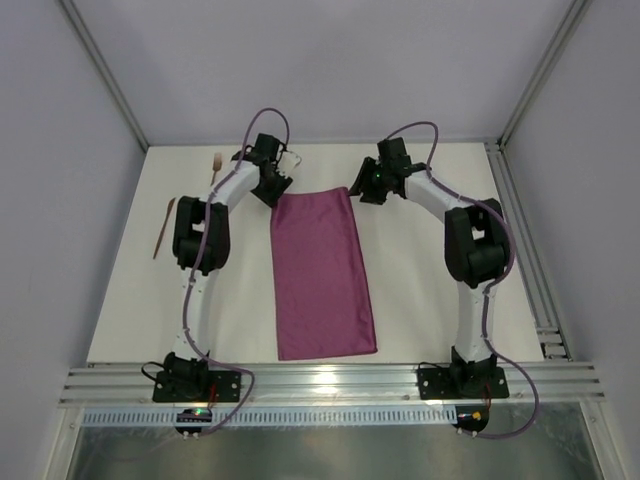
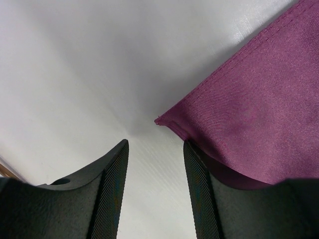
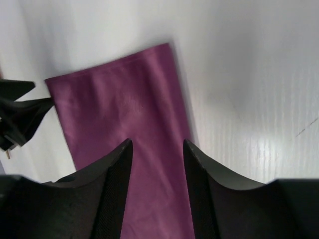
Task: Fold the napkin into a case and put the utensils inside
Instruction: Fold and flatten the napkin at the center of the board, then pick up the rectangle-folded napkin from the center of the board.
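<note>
The plum-purple napkin (image 1: 322, 270) lies flat in the middle of the table, folded into a long strip running from far to near. No case is in view. My left gripper (image 1: 275, 190) stands open at the strip's far left corner. In the left wrist view that gripper (image 2: 155, 144) has bare table between its fingers, and the napkin (image 2: 259, 99) corner lies just ahead and to the right. My right gripper (image 1: 362, 190) hovers open over the far right corner, with the napkin (image 3: 124, 109) below its open jaws (image 3: 157, 143). The utensils lie at the far left: a fork (image 1: 216, 165) and a knife-like stick (image 1: 163, 228).
White walls enclose the table on the left, back and right. An aluminium rail (image 1: 330, 380) runs along the near edge by the arm bases, and another rail (image 1: 520, 240) runs down the right side. The left gripper's fingertips (image 3: 20, 114) show at the left of the right wrist view.
</note>
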